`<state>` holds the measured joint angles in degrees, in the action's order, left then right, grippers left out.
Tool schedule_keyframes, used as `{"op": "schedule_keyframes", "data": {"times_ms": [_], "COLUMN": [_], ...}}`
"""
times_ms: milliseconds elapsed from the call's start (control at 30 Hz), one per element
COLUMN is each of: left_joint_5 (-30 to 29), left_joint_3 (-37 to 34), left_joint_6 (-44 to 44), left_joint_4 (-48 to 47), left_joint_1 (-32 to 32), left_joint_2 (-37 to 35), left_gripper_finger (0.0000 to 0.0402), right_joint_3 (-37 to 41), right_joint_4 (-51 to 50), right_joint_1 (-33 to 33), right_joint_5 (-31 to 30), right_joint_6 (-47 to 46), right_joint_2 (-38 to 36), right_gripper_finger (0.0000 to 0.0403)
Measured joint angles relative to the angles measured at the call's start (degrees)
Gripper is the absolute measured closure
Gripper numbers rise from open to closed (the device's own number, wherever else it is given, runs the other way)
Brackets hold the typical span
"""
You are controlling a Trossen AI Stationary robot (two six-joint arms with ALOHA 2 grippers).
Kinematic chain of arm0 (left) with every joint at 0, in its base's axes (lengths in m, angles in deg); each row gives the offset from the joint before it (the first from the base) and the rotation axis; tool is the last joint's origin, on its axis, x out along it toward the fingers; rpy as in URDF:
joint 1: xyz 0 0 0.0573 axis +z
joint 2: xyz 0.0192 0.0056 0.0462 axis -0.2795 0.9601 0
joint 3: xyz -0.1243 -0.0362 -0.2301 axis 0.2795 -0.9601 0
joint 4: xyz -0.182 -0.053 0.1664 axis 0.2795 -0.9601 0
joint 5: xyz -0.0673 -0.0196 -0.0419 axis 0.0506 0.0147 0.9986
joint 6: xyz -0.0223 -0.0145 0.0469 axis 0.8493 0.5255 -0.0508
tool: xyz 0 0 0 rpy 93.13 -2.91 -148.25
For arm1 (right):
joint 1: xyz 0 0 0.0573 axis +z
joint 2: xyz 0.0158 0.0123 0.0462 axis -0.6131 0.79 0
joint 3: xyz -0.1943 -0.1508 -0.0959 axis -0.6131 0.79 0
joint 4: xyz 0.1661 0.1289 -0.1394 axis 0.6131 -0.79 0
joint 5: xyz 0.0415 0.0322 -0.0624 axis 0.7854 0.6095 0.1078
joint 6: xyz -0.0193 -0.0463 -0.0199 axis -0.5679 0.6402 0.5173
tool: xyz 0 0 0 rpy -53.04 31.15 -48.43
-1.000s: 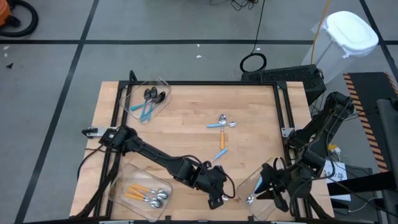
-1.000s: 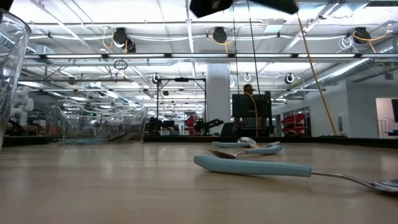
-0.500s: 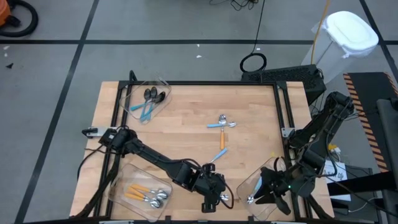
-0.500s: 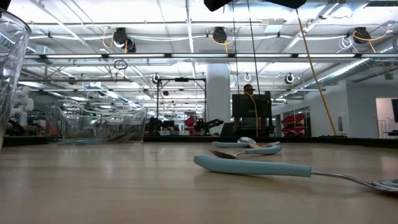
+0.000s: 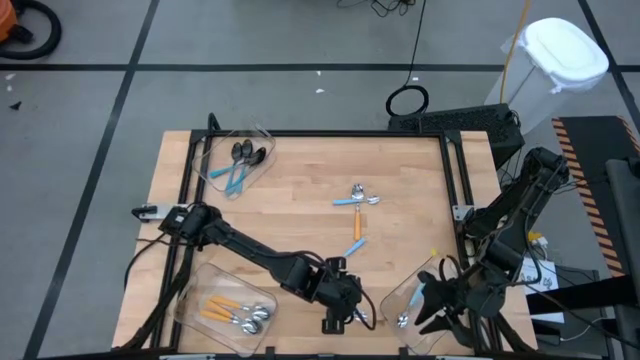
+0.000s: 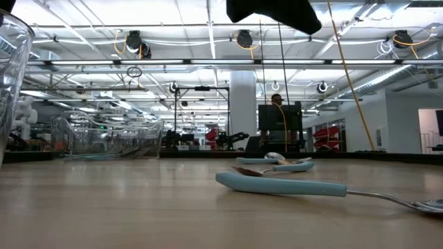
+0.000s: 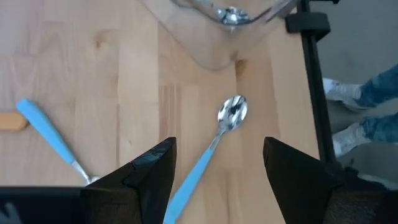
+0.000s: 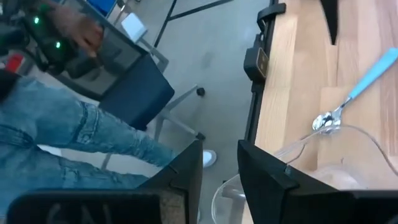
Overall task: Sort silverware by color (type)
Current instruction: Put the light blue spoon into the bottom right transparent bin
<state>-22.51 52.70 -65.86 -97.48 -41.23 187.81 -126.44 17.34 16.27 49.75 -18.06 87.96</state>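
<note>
My left gripper [image 7: 214,168] hangs with its fingers apart and empty over a silver spoon with a light-blue handle [image 7: 214,140] lying flat on the table [image 5: 300,200], just beside the clear bin [image 5: 408,303] at the front right corner. To lift it well, I judge I should descend straddling the handle and close across its width, since it lies slanted between my fingers. My right gripper [image 8: 219,163] waits over that bin, fingers slightly apart and holding nothing.

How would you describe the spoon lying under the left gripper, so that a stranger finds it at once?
Start at the wooden table, at its near edge between the two clear bins. There the left gripper, open, hovers over a spoon. It has a silver bowl and a light-blue handle, and it lies alone, outside every bin.
</note>
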Motion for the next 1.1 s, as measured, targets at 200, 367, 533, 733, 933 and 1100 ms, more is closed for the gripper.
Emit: {"op": "schedule_keyframes", "data": {"times_ms": [200, 367, 533, 733, 933, 1100], "left_joint_5": [1.9, 4.1, 4.2, 4.1, 4.0, 4.0], "left_joint_3": [0.0, 0.0, 0.0, 0.0, 0.0, 0.0], "left_joint_6": [2.7, 2.8, 2.1, 2.7, 1.9, -1.8], "left_joint_4": [-1.9, -2.8, -2.5, 0.0, 2.3, 1.2], "left_joint_1": [-0.2, -0.6, -0.4, 0.5, 1.1, 1.0], "left_joint_2": [0.0, 0.0, 1.3, 4.5, 6.9, 8.2], "left_gripper_finger": [0.0163, 0.0163, 0.0163, 0.0163, 0.0163, 0.0163], "right_joint_3": [0.0, 0.0, 0.0, 0.0, 0.0, 0.0], "right_joint_4": [-0.4, -0.6, -0.9, -1.1, -1.5, -1.4], "right_joint_1": [0.0, -0.1, -0.1, -0.1, -0.2, -0.2], "right_joint_5": [-0.1, -0.1, -0.1, -0.3, 0.0, 3.2], "right_joint_6": [9.0, 9.2, 9.1, 7.1, 7.8, 3.6], "right_joint_2": [0.0, 0.0, 0.0, 0.0, 0.0, 0.0], "right_gripper_finger": [0.0305, 0.0305, 0.0305, 0.0305, 0.0305, 0.0305]}}
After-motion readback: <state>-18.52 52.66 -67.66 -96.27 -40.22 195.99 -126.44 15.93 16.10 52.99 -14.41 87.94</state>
